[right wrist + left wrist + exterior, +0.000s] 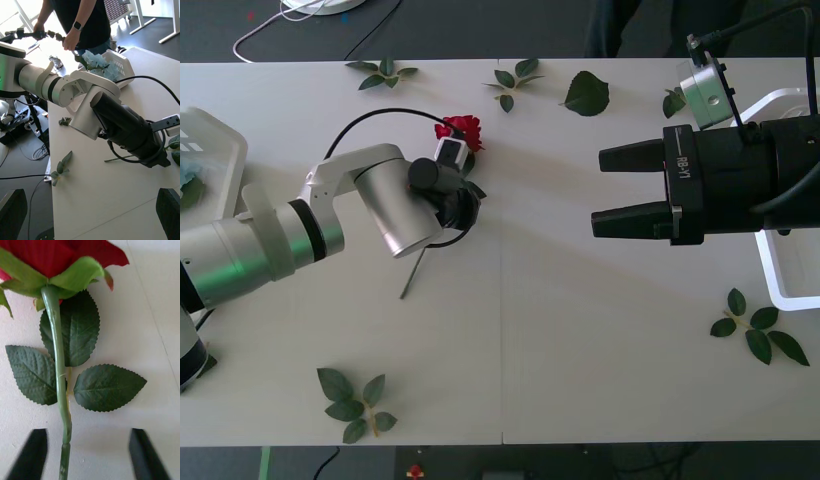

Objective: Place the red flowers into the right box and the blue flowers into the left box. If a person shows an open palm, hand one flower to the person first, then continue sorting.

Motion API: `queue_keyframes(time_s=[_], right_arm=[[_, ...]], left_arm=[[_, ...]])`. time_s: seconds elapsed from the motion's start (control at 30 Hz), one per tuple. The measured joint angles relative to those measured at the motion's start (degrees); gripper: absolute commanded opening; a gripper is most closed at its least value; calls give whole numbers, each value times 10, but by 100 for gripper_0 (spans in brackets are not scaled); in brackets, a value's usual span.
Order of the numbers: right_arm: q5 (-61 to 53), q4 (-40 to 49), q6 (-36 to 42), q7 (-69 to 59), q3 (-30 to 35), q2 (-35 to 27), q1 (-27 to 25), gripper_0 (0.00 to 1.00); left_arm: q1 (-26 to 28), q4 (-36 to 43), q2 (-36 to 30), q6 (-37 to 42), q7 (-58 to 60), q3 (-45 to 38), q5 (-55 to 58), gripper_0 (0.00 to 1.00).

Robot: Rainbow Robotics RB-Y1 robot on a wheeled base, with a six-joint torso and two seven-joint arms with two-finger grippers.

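Now the left gripper (88, 450) is hanging low over a red rose (461, 130) in the upper middle of the front view. Its two black fingers (32, 453) are spread apart, one on each side of the green stem (58, 363), and they are not squeezing it. The rose is lying flat on the white table (580, 340). Over on the right of the front view, the right gripper (612, 190) is floating above the table with its fingers wide apart and nothing in them. Behind it, the white right box (780, 290) is sitting at the right edge. Blue flowers (98, 64) are lying in the left box (215, 135) at the far left.
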State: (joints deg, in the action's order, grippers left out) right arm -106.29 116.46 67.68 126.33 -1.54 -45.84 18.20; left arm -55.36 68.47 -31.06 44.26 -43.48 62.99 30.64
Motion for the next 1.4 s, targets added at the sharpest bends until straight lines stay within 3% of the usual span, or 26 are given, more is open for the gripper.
queue_keyframes(time_s=[0.73, 1.03, 1.23, 1.4], right_arm=[[0, 0, 0, 0, 0, 0, 0, 100], [0, 0, 0, 0, 0, 0, 0, 100], [0, 0, 0, 0, 0, 0, 0, 100], [0, 0, 0, 0, 0, 0, 0, 100]], left_arm=[[0, -15, -3, 1, 0, -18, -30, 0], [10, 54, -6, 2, -5, -220, -37, 0], [81, 167, -6, 3, -131, -406, 10, 0], [142, 243, -6, 3, -254, -481, 78, 0]])
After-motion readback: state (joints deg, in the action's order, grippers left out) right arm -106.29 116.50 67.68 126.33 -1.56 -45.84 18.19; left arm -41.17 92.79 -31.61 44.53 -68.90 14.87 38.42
